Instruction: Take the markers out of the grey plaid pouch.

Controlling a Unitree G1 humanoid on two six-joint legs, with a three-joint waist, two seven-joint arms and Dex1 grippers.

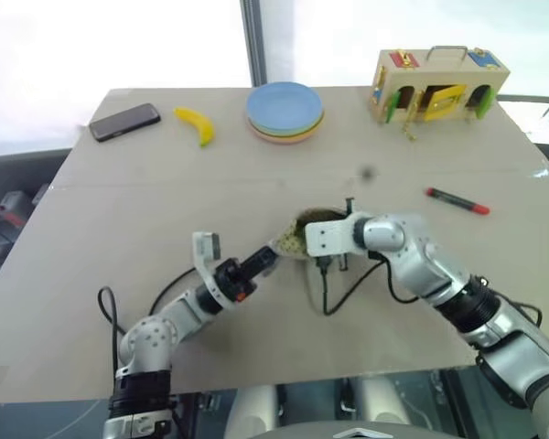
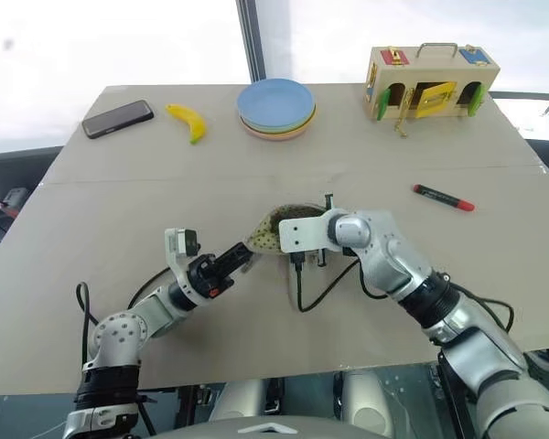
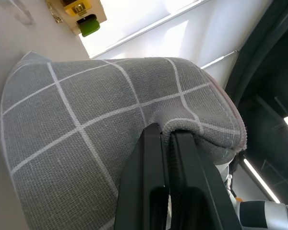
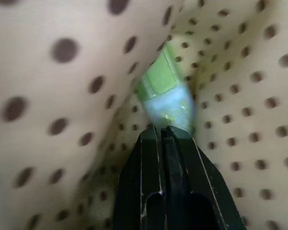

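Resting near the middle of the beige worktop [image 1: 146, 183], the grey plaid pouch [image 3: 86, 124] is pinched at one edge by the closed left gripper [image 3: 169, 136]. The right gripper [image 4: 164, 128] reaches inside the pouch against its dotted lining [image 4: 53, 96], closed, with a green and light-blue item just beyond its fingertips. The red marker [image 1: 457, 200] lies on the worktop to the right, well apart. Along the far edge are a phone [image 1: 124, 121], banana [image 1: 196, 123], stacked plates [image 1: 285, 111] and wooden box [image 1: 436, 85], with bright windows behind.
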